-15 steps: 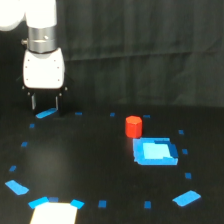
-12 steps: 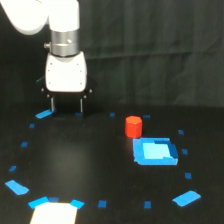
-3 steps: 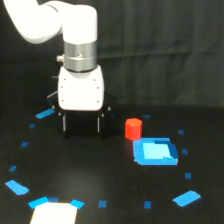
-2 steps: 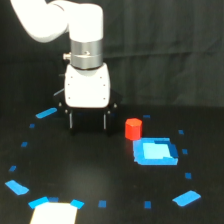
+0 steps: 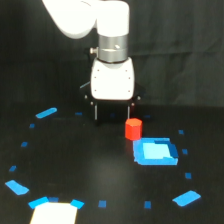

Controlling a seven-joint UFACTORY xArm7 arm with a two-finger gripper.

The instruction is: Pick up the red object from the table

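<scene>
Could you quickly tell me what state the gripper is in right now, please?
Gripper: open and holding nothing; its fingers hang over the table, with the red object just to the exterior view's right, not between them.

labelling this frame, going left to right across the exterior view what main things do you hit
white patch → pincer → red object → blue square patch → blue tape mark, all on the black table

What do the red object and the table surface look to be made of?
The red object: a matte red-orange cylinder with no glints, probably plastic or painted wood; the frame can't settle which. The table: black, slightly glossy, possibly a smooth board, marked with flat blue tape-like pieces.
</scene>
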